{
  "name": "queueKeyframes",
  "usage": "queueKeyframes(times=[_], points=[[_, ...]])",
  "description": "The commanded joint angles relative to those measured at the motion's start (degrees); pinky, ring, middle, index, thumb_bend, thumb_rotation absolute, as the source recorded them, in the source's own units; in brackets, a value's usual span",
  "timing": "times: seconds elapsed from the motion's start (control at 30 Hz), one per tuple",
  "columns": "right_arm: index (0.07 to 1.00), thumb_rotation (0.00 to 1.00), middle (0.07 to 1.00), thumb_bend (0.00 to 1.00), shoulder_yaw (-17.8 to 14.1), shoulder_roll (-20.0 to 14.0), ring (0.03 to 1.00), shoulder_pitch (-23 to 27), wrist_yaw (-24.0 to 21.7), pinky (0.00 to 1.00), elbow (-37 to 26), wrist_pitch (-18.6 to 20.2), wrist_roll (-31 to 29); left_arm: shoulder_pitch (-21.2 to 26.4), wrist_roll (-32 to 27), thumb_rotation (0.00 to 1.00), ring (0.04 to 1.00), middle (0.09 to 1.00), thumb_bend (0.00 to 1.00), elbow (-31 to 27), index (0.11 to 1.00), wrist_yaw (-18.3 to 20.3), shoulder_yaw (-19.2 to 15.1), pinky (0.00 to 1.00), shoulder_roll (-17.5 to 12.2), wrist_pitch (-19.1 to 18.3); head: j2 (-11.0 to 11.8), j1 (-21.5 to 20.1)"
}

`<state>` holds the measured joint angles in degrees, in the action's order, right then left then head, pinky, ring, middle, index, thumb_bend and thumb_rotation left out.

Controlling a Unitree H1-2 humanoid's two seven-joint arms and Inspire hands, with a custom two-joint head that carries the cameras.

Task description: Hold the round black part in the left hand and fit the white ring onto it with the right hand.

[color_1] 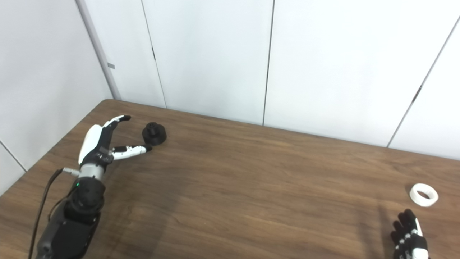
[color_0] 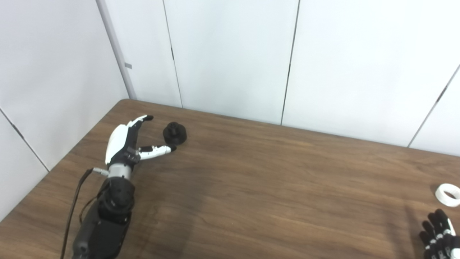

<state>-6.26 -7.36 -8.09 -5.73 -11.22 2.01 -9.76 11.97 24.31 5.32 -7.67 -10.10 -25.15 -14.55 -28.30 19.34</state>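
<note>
The round black part sits on the wooden table at the far left. My left hand is open just left of it, thumb tip close to its near side, fingers stretched above the table; it holds nothing. The white ring lies flat near the table's right edge. My right hand is low at the bottom right, a short way in front of the ring, only its fingers showing, spread and empty. The ring also shows in the right eye view.
White wall panels stand right behind the table's far edge and along its left side. A cable hangs beside my left forearm.
</note>
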Motion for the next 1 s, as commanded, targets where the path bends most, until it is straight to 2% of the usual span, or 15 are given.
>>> queueKeyframes(times=[0.0, 0.17, 0.27, 0.4, 0.7, 0.97], points=[[0.998, 1.0, 0.989, 0.46, 0.33, 0.07, 0.989, 0.12, -0.13, 1.0, -0.15, 0.61, -0.24, 4.0, 1.95, 0.34, 0.999, 0.952, 1.0, 1.06, 0.862, -0.23, 0.93, 1.0, -3.17, 0.37, -0.05, -0.04], [0.987, 1.0, 0.979, 0.45, 0.39, 0.3, 0.978, -0.14, 0.06, 1.0, -0.48, 0.29, -0.23, 7.74, 4.74, 0.41, 1.0, 0.979, 1.0, 6.57, 0.862, 0.62, 5.09, 1.0, -5.7, 0.0, -0.13, -0.28], [0.982, 1.0, 0.972, 0.45, 0.46, 0.34, 0.974, -0.36, 0.11, 1.0, -0.7, 0.29, -0.19, 9.78, 5.58, 0.41, 1.0, 0.994, 1.0, 8.95, 0.857, 0.86, 6.79, 1.0, -6.16, -0.56, -0.21, -0.44], [0.986, 1.0, 0.98, 0.47, 0.58, 0.22, 0.979, -0.59, 0.02, 1.0, -1.01, 0.61, -0.38, 12.54, 6.23, 0.39, 1.0, 1.0, 1.0, 12.28, 0.844, 0.73, 8.25, 1.0, -6.11, -0.79, -0.29, -0.57], [0.983, 1.0, 0.978, 0.48, 0.72, 0.13, 0.981, -0.78, 0.42, 1.0, -1.21, 0.72, -0.13, 16.59, 7.41, 0.43, 1.0, 1.0, 1.0, 17.22, 0.838, 1.0, 11.7, 1.0, -6.49, -2.42, -0.46, -0.78], [0.985, 1.0, 0.977, 0.48, 0.63, 0.23, 0.984, -0.99, 0.52, 1.0, -1.71, 1.2, -0.44, 18.87, 7.73, 0.4, 1.0, 0.999, 1.0, 22.17, 0.838, 0.82, 12.96, 1.0, -6.77, -3.38, -0.52, -0.95]])
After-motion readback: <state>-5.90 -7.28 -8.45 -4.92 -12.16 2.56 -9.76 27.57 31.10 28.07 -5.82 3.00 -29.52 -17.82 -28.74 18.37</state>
